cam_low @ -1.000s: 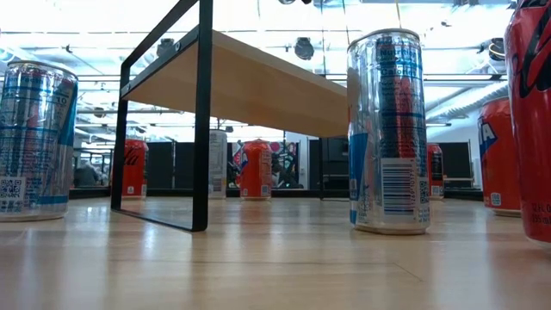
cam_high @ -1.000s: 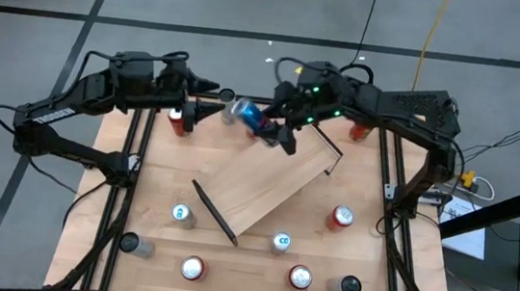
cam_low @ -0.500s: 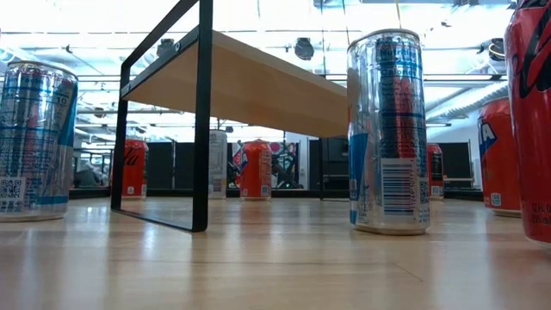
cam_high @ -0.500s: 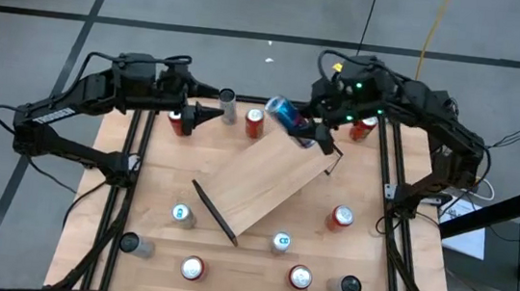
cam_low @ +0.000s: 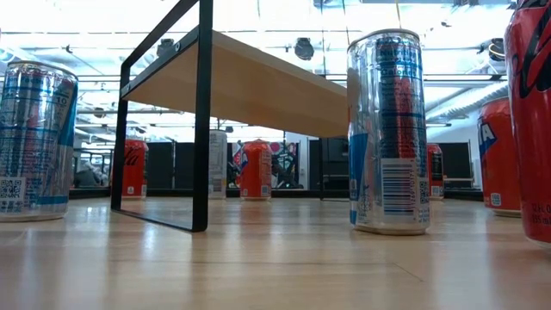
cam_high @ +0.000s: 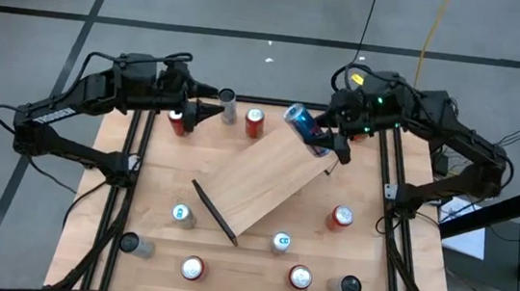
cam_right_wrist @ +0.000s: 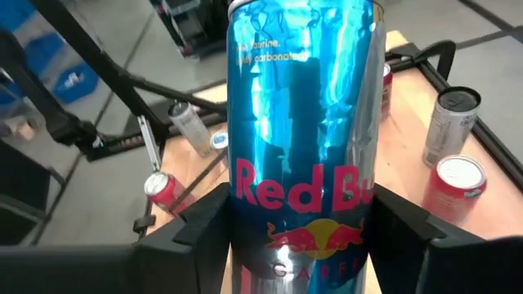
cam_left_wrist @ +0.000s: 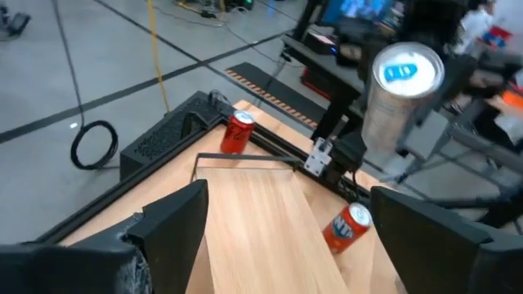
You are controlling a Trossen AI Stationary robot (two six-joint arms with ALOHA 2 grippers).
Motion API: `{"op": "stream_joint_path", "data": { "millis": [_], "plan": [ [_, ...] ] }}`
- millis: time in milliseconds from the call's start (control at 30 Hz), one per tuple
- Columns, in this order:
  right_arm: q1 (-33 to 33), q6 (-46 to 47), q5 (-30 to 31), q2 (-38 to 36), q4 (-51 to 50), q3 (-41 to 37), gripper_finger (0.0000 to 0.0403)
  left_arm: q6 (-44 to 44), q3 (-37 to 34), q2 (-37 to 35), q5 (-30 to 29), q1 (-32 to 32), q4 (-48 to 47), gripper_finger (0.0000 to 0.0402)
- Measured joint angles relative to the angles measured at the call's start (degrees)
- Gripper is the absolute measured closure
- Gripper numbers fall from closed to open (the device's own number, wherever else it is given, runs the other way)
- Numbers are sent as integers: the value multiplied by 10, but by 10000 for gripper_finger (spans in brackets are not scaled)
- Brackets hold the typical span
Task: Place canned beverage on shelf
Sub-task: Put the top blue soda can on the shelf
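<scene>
The canned beverage is a tall blue can (cam_right_wrist: 302,139), also visible as the blue can (cam_high: 304,128) in the high view. My right gripper (cam_high: 326,146) is shut on it, over the far right end of the shelf. The shelf (cam_high: 266,180) is a light-wood board lying slantwise across the table's middle. It stands on a black bracket (cam_high: 212,210) at each short end. My left gripper (cam_high: 213,112) waits open at the far left, pointing at the can (cam_left_wrist: 400,86), with nothing between its fingers. My right gripper pinches the blue can's lower body (cam_right_wrist: 245,245) between its two fingers (cam_right_wrist: 200,233), one on each side, lying across the can. The can is lifted clear above the shelf. It is tilted, with its top (cam_high: 293,112) toward the table's far left.
Several cans stand around the shelf: a red one (cam_high: 255,120), a silver one (cam_high: 229,103) and a red one (cam_high: 178,123) at the far edge, an orange one (cam_high: 341,217) at the right, and more along the near edge (cam_high: 192,269). Black frame rails (cam_high: 390,179) flank the tabletop.
My right gripper has carried the blue can away from my left gripper toward the table's right edge. It now hangs over the shelf's far right end. The can has stayed tilted and clear of everything.
</scene>
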Motion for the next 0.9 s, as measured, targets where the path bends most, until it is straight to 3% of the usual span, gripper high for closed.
{"op": "stream_joint_path", "data": {
  "millis": [133, 267, 500, 900],
  "plan": [
    [0, 40, 12, -50, 112, -104, 201, -19, 0, 8, -9, 0, 1, 61],
    [0, 57, 41, -73, 176, -156, 201, -47, 0, 25, -21, -7, 10, 61],
    [0, 16, 66, -73, 187, -161, 201, -60, 0, 68, -30, -24, 99, 61],
    [0, -29, 170, -72, 249, -161, 197, -78, 0, 149, -54, -72, 241, 61]
  ]
}}
